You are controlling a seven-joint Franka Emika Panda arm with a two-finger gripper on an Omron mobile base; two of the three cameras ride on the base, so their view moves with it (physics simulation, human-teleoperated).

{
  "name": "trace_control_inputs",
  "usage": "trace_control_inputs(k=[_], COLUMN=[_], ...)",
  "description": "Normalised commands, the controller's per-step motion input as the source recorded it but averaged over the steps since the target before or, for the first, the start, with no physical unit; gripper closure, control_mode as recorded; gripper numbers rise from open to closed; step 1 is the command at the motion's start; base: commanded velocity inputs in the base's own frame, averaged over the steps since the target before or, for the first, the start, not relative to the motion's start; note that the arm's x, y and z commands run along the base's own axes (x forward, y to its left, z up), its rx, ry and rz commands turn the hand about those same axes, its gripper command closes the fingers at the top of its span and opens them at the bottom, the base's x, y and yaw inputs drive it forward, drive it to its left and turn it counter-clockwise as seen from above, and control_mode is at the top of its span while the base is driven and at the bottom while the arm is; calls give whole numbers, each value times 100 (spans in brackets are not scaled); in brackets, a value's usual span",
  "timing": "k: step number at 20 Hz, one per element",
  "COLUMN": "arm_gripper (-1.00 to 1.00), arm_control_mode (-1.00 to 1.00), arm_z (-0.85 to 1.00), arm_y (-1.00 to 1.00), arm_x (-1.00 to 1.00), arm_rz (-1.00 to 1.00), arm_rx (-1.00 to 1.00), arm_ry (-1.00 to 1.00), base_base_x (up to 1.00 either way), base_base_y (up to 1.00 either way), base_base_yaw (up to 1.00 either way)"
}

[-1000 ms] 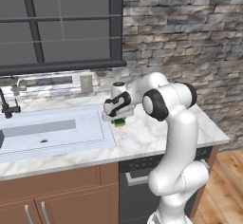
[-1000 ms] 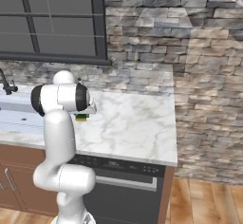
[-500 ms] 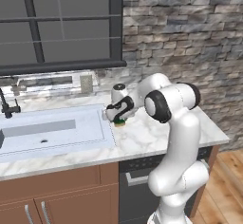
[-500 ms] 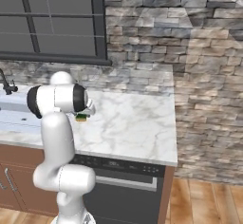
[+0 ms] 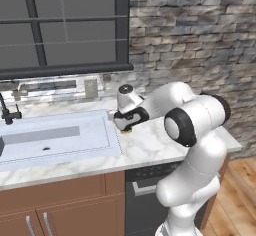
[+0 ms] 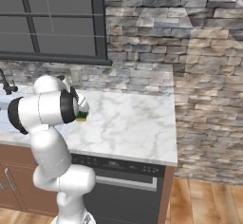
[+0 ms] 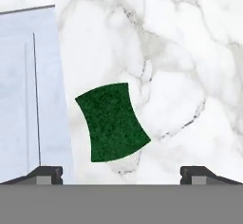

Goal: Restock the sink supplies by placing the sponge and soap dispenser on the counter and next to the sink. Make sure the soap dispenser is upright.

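The sponge (image 7: 112, 121) lies flat on the worktop (image 7: 190, 76) just beside the sink (image 7: 23, 90), under the spread, empty end effector (image 7: 121, 173); probably light and squashy, best pinched across its narrower sides.

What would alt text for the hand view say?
A green sponge lies flat on the white marble counter, just beside the pale sink edge, with the open gripper above it, fingertips wide apart.
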Motion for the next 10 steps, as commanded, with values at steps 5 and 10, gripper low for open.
trace_control_inputs(k=[5, 10], arm_gripper=[-100, -100], arm_control_mode=[-100, -100], arm_z=[42, 67], arm_y=[-4, -13], arm_x=[-100, -93], arm_rz=[-14, -10], arm_rx=[15, 16], arm_ry=[-10, -2], base_base_x=[0, 0], base_base_y=[0, 0], base_base_yaw=[0, 0])
